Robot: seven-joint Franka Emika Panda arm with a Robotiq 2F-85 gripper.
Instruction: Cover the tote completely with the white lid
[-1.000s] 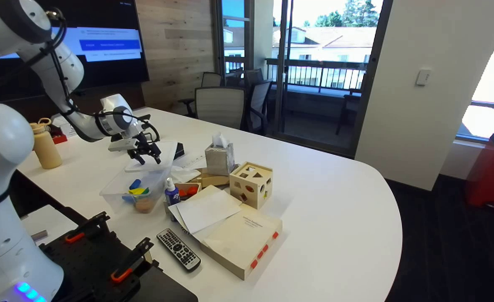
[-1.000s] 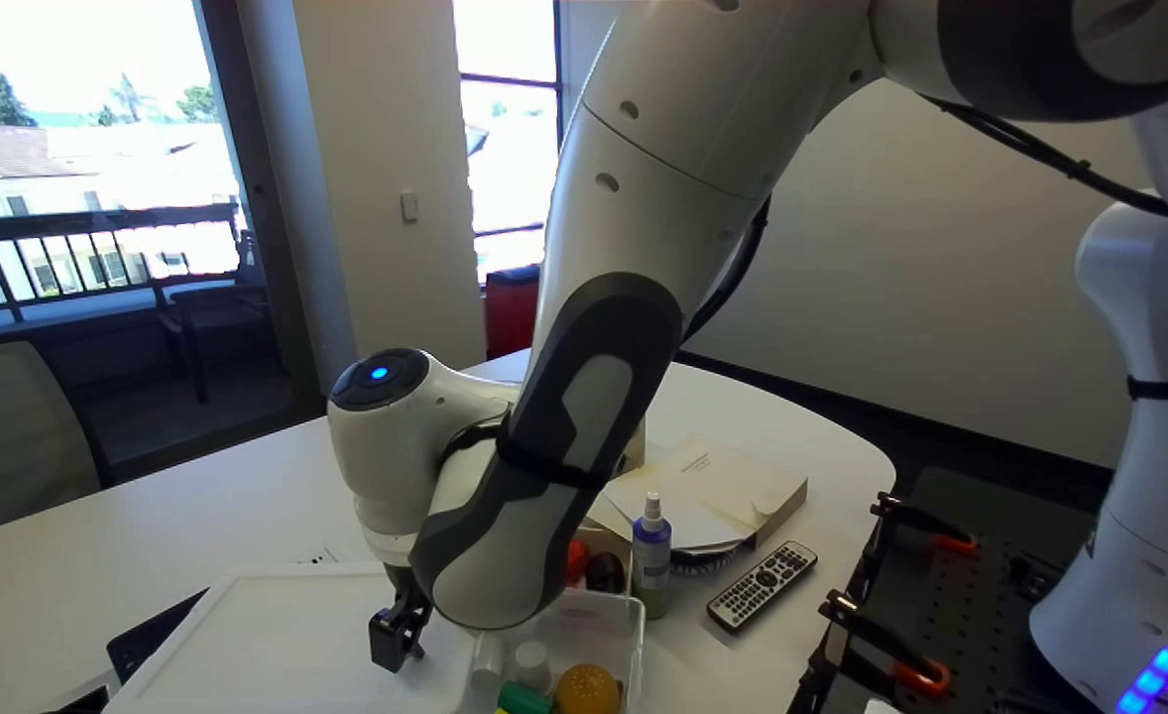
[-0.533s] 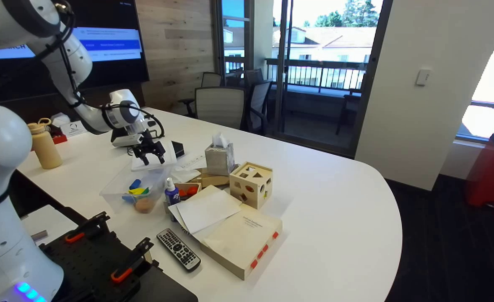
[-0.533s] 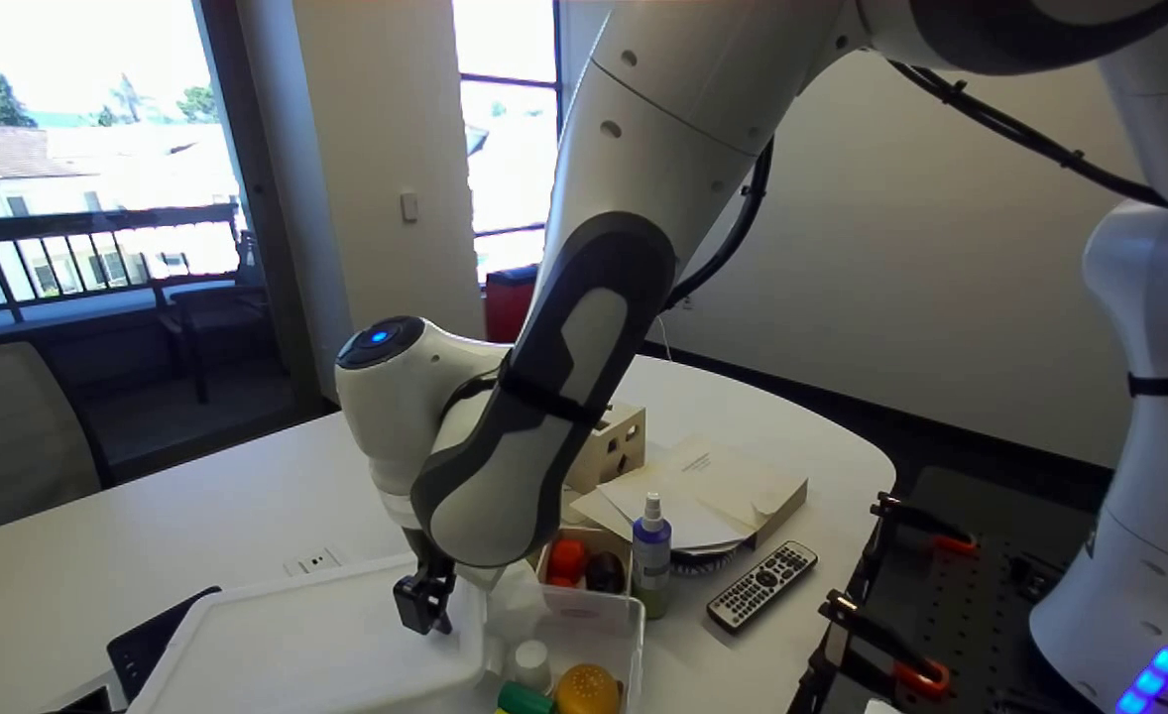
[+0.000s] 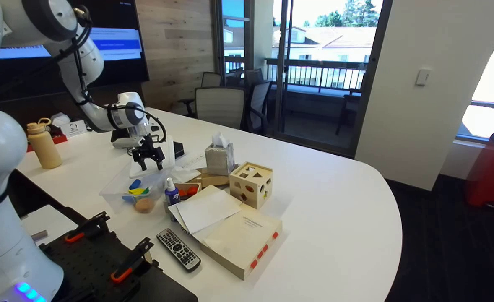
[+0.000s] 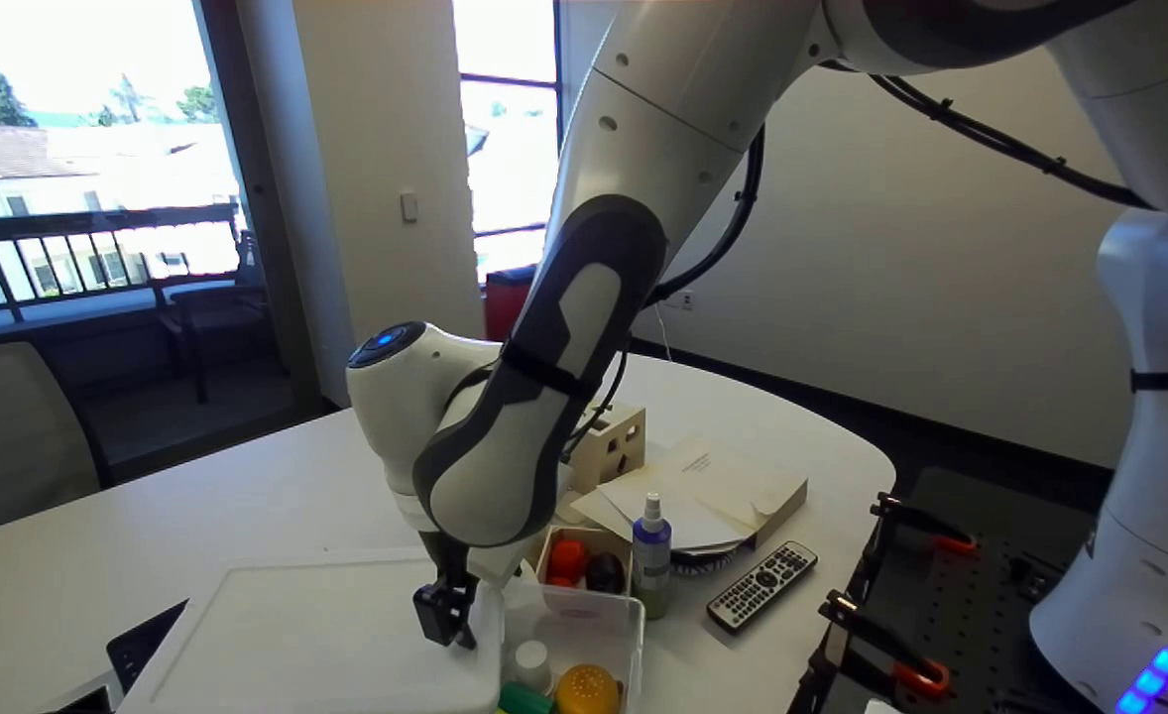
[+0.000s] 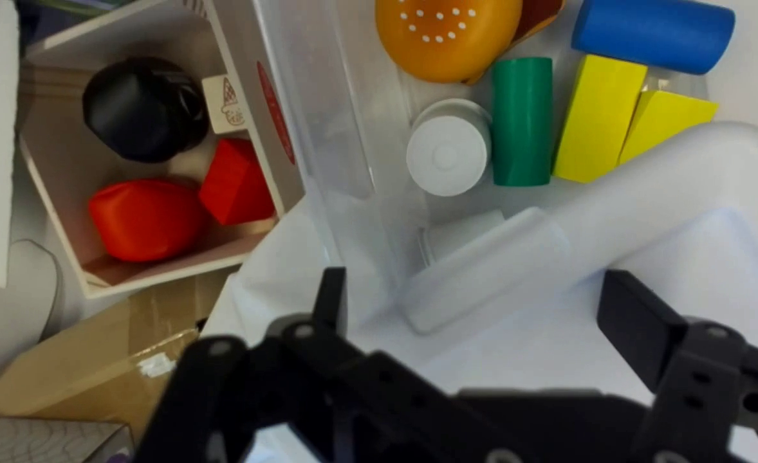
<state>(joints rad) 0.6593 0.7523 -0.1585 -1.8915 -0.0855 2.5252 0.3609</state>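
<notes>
White lid (image 6: 316,635), shifted farther over tote (image 6: 594,620)

My pincer (image 7: 479,296) is black, the lid (image 6: 316,635) white; I see a blue cylinder (image 7: 652,35), a green cylinder (image 7: 522,122), yellow blocks (image 7: 601,119), an orange bun (image 7: 443,42) dotted white.

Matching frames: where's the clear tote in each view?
In an exterior view: clear tote left of centre, lower half.
In an exterior view: clear tote at bottom middle, cut off by the frame.
Wrist view: clear tote upper middle to right, cut off at top.
Shared landmark: open box holding red pieces, beside the tote.
</notes>
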